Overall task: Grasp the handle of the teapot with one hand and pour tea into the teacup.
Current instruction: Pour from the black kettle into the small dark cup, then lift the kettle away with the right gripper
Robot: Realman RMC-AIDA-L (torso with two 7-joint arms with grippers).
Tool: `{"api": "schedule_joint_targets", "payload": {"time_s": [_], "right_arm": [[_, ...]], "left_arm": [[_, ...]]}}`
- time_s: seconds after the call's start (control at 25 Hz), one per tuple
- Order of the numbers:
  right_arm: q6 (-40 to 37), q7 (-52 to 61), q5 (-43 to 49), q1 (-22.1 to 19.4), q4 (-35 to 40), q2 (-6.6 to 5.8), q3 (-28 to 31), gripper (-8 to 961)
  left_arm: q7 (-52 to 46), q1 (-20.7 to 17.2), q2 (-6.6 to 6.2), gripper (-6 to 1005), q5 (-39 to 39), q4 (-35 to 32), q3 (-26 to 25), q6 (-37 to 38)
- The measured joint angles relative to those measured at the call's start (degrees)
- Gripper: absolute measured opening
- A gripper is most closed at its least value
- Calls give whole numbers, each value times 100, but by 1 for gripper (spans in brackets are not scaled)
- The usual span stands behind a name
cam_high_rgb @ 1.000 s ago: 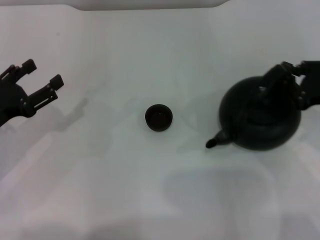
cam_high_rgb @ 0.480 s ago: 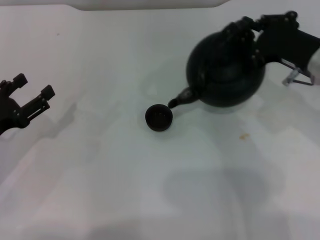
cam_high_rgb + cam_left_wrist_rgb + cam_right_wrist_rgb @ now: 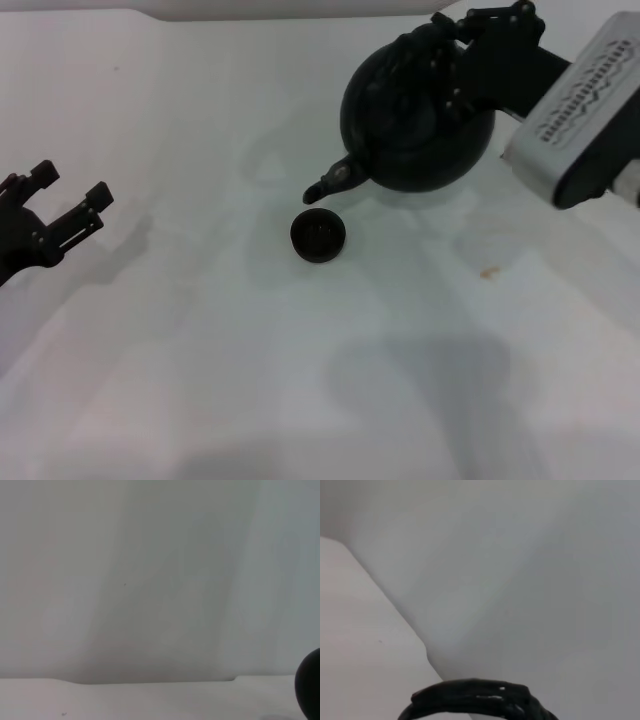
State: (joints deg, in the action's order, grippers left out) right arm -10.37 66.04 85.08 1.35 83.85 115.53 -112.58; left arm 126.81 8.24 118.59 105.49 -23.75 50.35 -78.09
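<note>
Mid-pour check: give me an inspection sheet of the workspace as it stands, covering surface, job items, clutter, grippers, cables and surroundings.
Surface: white table, one small brownish speck.
Job's things: teapot held off the table, tilted, spout just beyond the teacup; no tea stream visible. Handle partly seen in the right wrist view.
Clutter: nothing seen.
Grippers: right gripper shut on the handle; left gripper open, idle at the table's left.
Cables: nothing seen.
Surroundings: pale edge along the far side.
</note>
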Motion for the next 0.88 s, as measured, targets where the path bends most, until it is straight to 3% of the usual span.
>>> {"api": "schedule_joint_targets", "payload": {"time_s": [0.88], "right_arm": [[395,-644,94,4,3,-7,-394,110]], "left_arm": [[19,21,-3,847,5,20,1,68]]}}
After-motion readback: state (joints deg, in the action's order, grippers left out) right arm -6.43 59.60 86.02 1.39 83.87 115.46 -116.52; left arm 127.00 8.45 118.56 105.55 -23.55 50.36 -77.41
